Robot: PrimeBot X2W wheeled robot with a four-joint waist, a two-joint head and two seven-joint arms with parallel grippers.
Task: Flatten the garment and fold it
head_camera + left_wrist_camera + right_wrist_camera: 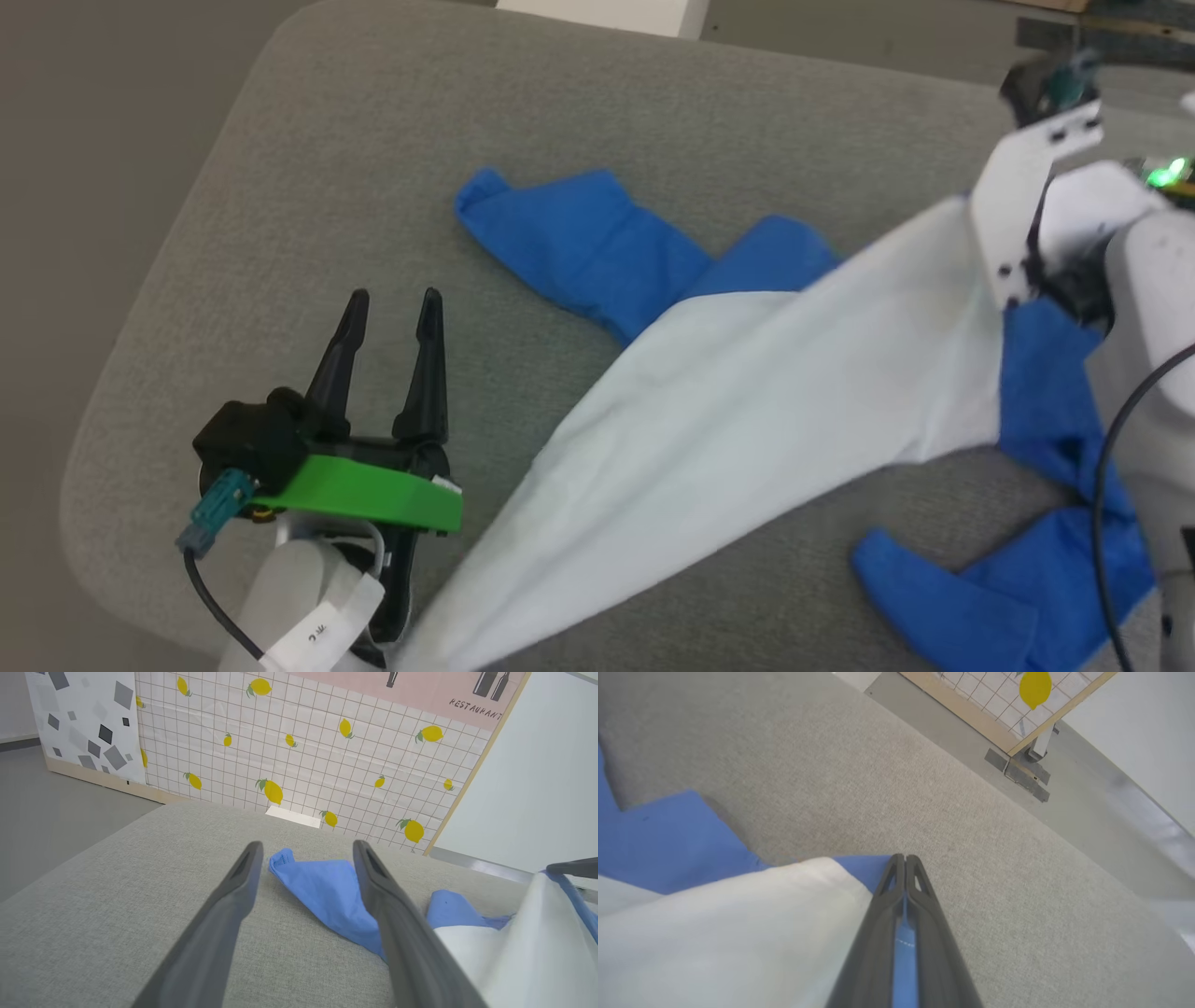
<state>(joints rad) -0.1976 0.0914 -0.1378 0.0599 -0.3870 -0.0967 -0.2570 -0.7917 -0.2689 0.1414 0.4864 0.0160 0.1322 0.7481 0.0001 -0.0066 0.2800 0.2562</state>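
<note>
Over the cushion (280,187), right gripper (905,857) pinches the garment (747,411) (apparently its blue edge); left gripper (394,299) gapes empty.

Our left gripper (395,299) sits low on our left side, fingers spread wide and pointing forward. Our right gripper (903,858) is up at far right, fingers pressed together, pinching the garment (714,933) by its blue edge.

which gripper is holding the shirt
The right gripper, shut on a blue edge of the garment; the left gripper stands open, holding nothing.
</note>
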